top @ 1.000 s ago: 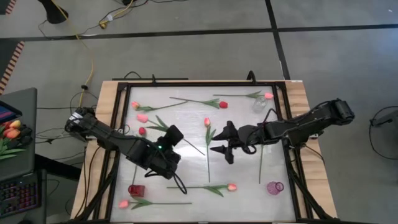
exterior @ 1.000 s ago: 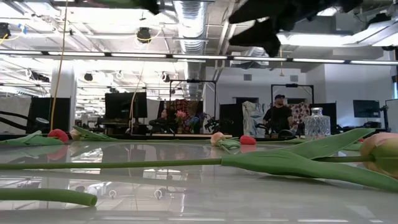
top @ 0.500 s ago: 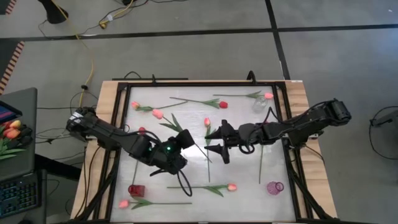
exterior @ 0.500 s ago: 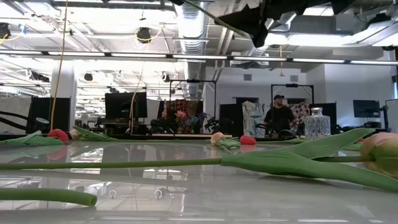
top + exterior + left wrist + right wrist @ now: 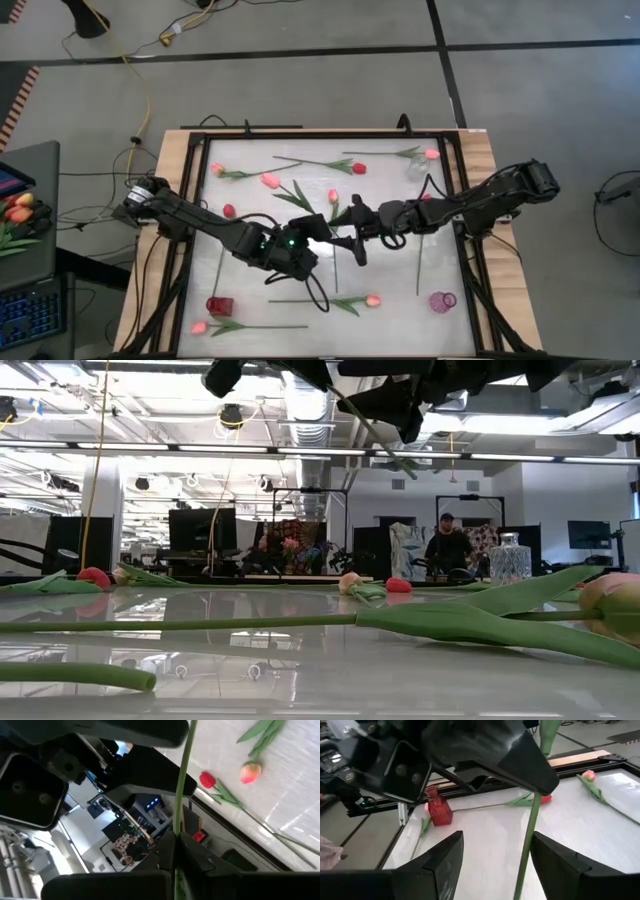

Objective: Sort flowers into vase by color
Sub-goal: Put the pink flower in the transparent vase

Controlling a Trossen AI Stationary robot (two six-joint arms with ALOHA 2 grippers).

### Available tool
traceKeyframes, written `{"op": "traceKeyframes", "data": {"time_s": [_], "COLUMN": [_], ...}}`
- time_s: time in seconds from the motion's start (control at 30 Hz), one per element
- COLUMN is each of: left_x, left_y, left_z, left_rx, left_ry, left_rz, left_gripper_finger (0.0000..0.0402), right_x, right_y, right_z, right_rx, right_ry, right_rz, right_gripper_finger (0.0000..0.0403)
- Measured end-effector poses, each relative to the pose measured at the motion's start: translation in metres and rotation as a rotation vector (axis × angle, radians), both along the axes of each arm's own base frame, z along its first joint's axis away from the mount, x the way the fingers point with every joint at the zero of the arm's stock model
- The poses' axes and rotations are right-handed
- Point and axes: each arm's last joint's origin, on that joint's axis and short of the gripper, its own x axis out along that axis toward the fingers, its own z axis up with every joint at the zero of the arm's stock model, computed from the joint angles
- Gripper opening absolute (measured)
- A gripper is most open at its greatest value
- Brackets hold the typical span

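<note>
**Tulip carried over for a pass from claw to claw**

Up in the air now, no longer lying flat on the table. Hangs well apart from the red vase, farther in over the table and off to the right-arm side of it. Pink head points away from the red vase; thin green stem slopes back down into the left gripper. Clamped tight on that stem, fingers squeezed together, as seen in the left wrist view.

Has slid a little way across in the last second, farther and farther from the red vase. Has been met by the right gripper, which has come in from the other side. Sits just beside the left one now, fingers spread wide apart with the same stem running between them. Not pinching it yet.

Looks like a hand-over, so the right arm can do the dropping in. Probably bound for the pink vase, along the same table edge as the red vase but at the far corner from it. Next: close the wide claw on the stem, then let go with the tight one.

Still plenty left to sort: other flowers lie flat, some near the red vase, most well apart from it. Nothing standing in the red vase yet.
</note>
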Motion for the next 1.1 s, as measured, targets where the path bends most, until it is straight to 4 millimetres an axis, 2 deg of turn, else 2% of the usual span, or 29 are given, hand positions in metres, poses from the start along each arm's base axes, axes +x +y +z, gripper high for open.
{"op": "traceKeyframes", "data": {"time_s": [0.17, 0.27, 0.4, 0.63, 0.7, 0.87, 1.1], "left_x": [0.001, 0.001, 0.001, 0.001, 0.0, 0.001, -0.004], "left_y": [-0.001, -0.001, 0.0, 0.0, 0.0, -0.001, -0.008], "left_z": [0.001, 0.001, 0.0, 0.0, 0.0, 0.0, 0.003], "left_rx": [-0.007, -0.002, 0.007, 0.028, 0.03, 0.02, -0.041], "left_ry": [-0.009, -0.007, 0.006, 0.028, 0.029, 0.019, -0.06], "left_rz": [-0.008, -0.007, -0.011, -0.025, -0.023, -0.02, 0.01], "left_gripper_finger": [0.0, 0.0, 0.0, 0.0, 0.0, 0.0024, 0.0106], "right_x": [-0.001, 0.0, 0.0, 0.0, 0.0, 0.0, 0.001], "right_y": [-0.001, -0.003, -0.007, -0.008, -0.008, -0.008, -0.014], "right_z": [-0.002, -0.003, -0.003, -0.003, -0.003, -0.003, -0.002], "right_rx": [-0.015, -0.021, -0.02, -0.021, -0.022, -0.014, -0.012], "right_ry": [0.022, 0.033, 0.032, 0.034, 0.036, 0.035, 0.026], "right_rz": [-0.027, -0.045, -0.06, -0.068, -0.068, -0.07, -0.089], "right_gripper_finger": [0.0251, 0.0231, 0.0175, 0.0045, 0.0023, 0.0029, 0.0023]}}
